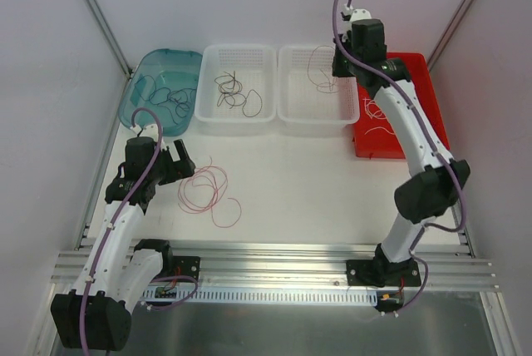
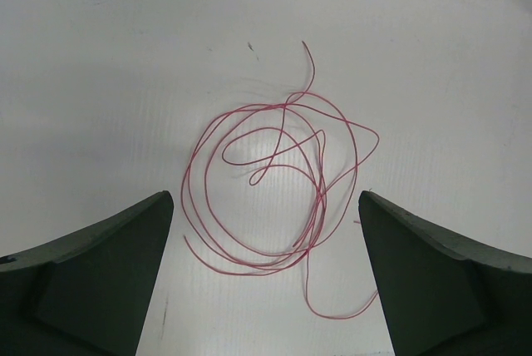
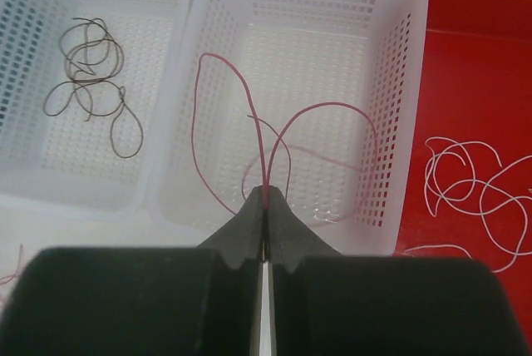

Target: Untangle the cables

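Right wrist shows your right claw (image 3: pixel 265 198) pinching a pink wire (image 3: pixel 332 105) above the basket (image 3: pixel 401 73) at one o'clock: sink it inside before letting go. Left claw (image 2: pixel 264 200), spread, hangs over the coil (image 2: pixel 318 181) on the worktop (image 2: pixel 100 56) at eight o'clock.

The left arm (image 1: pixel 120 227) at 7 o'clock and the right arm (image 1: pixel 401 115) at 5 o'clock both have smooth white link shells between bulky black joint housings, and each stands on a black base block (image 1: pixel 370 271). A thick lilac hose (image 1: pixel 336 15) runs along each arm. The left pincer (image 2: pixel 266 206) has dark matte wedge-shaped fingers (image 2: pixel 100 273). The right pincer (image 3: pixel 266 202) is black too and tapers to points.
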